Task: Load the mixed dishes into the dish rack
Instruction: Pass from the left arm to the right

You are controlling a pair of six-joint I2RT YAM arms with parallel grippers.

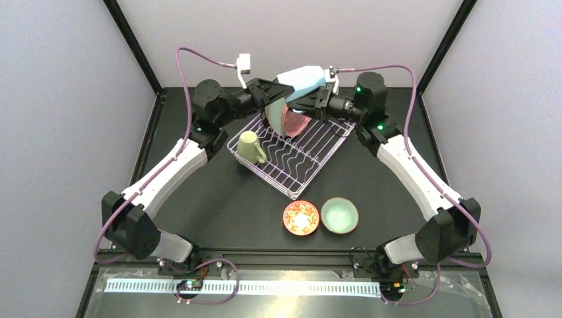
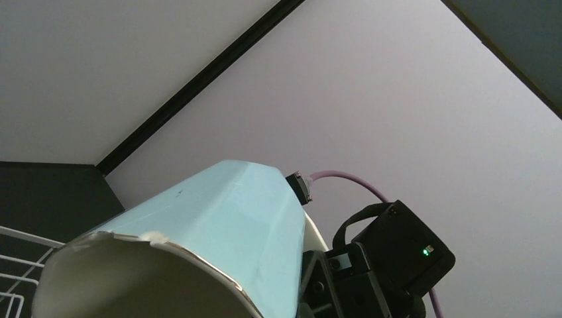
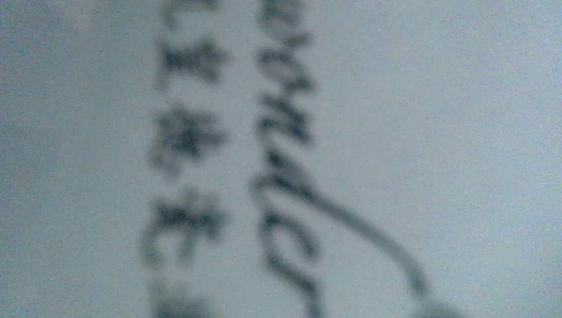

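While the blue mug (image 1: 301, 83) hangs in the air above the far end of the dish rack (image 1: 298, 161), both arms are on it at once. It lies on its side, long axis running from one hand to the other: open mouth towards the left hand (image 1: 272, 89), base towards the right hand (image 1: 317, 98). The left hand is clenched tight at the mouth end, and I judge it has the rim pinched. The right hand is so close that its camera sees only blurred lettering on pale blue, so I cannot tell whether it has gripped. Straight below, the teal flower plate (image 1: 272, 118) and the pink dotted scalloped plate (image 1: 296, 124) stand on edge in the dividers, right in the way of any drop. The cream mug (image 1: 250, 147) sits at the rack's left corner, with bare wire nearer the arms. The red-orange bowl (image 1: 301, 218) and mint bowl (image 1: 339, 215) sit side by side on the worktop (image 1: 219, 212), well clear.
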